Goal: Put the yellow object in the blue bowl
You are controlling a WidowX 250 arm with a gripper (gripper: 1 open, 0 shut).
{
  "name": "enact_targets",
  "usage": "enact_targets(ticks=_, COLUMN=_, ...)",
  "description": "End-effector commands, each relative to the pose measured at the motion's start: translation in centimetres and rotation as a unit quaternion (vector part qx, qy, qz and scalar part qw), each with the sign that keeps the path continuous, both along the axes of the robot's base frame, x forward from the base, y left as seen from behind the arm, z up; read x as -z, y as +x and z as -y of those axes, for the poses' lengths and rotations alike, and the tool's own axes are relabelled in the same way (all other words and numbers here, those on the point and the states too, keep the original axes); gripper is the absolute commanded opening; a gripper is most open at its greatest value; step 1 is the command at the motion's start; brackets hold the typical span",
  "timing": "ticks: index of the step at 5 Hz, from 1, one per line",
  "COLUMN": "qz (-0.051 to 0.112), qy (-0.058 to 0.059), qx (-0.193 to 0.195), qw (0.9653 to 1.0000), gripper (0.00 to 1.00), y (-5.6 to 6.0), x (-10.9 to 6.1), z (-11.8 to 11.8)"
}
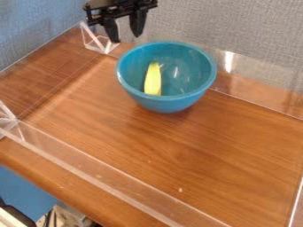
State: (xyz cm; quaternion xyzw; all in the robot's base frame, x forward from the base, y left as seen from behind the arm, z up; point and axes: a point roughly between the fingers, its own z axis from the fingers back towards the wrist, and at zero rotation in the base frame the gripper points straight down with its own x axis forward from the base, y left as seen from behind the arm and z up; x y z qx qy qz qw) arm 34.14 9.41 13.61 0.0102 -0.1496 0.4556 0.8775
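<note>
The yellow object (153,80) lies inside the blue bowl (167,99), against its left inner wall. The bowl stands on the wooden table toward the back middle. My gripper (124,28) hangs above the table's back edge, up and to the left of the bowl and close to it. Its two dark fingers (112,29) point down with a gap between them and nothing held, so it is open.
The wooden table (142,151) is ringed by a low clear plastic wall (154,206). A clear bracket (92,39) stands at the back left corner, just under the gripper. A blue-grey backdrop rises behind.
</note>
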Motion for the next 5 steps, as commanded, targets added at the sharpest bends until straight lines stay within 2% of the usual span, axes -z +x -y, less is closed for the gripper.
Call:
enact_targets(ticks=1, qz=0.02, qy=0.003, qx=0.0, qw=0.9998, gripper=1.0, y=-0.1, x=-1.0, z=-1.0)
enact_targets(ticks=4, qz=0.009, qy=-0.008, qx=-0.03, qw=0.9995, gripper=1.0, y=0.7, x=-1.5, z=-2.9)
enact_targets(ticks=5, qz=0.003, qy=-0.015, qx=-0.026, qw=0.9995, gripper=1.0, y=1.0, x=-1.8, z=-2.2)
